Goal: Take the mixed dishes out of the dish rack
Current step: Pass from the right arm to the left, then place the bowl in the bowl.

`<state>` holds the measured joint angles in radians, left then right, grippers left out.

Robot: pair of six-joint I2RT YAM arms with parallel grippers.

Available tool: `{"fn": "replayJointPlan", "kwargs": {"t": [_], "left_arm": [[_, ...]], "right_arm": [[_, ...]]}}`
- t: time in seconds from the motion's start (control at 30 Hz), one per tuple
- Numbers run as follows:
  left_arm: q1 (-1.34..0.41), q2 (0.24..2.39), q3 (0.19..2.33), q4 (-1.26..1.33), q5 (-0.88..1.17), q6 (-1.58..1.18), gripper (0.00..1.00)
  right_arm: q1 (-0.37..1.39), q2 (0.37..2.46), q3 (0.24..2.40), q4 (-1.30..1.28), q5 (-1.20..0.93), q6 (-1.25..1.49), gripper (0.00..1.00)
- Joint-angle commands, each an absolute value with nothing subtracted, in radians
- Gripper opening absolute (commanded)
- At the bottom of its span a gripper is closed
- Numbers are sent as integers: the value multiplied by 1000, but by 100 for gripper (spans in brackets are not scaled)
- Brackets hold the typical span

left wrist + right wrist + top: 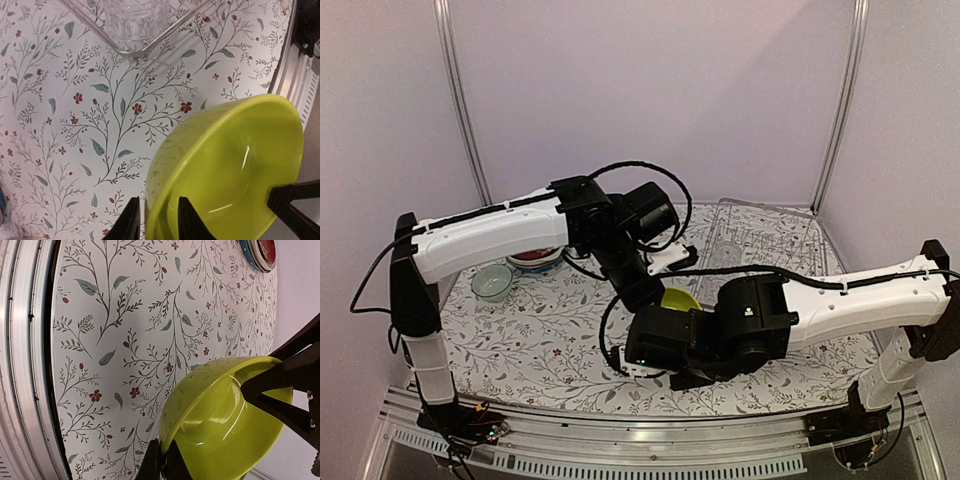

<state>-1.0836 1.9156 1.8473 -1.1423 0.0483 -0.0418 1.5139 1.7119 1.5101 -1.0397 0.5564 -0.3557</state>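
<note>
The left arm [490, 235] reaches in from the left and the right arm [860, 305] from the right, wrists close together. The right gripper [162, 464] has its fingers pinched on the rim of the lime-green bowl [225, 425]. The left gripper [159, 220] straddles the opposite rim, one finger on either side, contact unclear.

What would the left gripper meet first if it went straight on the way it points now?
The lime-green bowl: its rim sits between the jaws of the left gripper. Beyond it, probably the dish rack corner; depth is unclear.

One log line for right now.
phase: two-arm hold | right pincer: shut on lime-green bowl rim | left pincer: astride rim, grip unconfirmed
</note>
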Motion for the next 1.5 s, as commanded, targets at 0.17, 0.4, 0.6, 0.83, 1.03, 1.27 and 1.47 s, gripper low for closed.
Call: {"fn": "replayJointPlan", "kwargs": {"t": [0.17,0.4,0.6,0.83,1.03,1.27,1.47], "left_arm": [[-1096,1937,1898,-1170,85,-63,0],[-1090,1943,1912,-1179,91,-77,0],[-1048,1936,1899,-1176,120,-98,0],[-973,1926,1862,-1152,131,-139,0],[-891,1916,1811,-1127,126,-190,0],[-647,1793,1679,-1031,111,-344,0],[-424,1716,1607,-1014,55,-503,0]], "right_arm": [[1522,1714,1524,-1040,624,-328,0],[1523,1701,1520,-1042,637,-315,32],[1523,1673,1518,-1033,662,-299,64],[1525,1586,1521,-966,683,-295,98],[1525,1529,1527,-922,709,-290,99],[1523,1449,1471,-852,760,-256,99],[1464,1391,1439,-825,714,-177,99]]}}
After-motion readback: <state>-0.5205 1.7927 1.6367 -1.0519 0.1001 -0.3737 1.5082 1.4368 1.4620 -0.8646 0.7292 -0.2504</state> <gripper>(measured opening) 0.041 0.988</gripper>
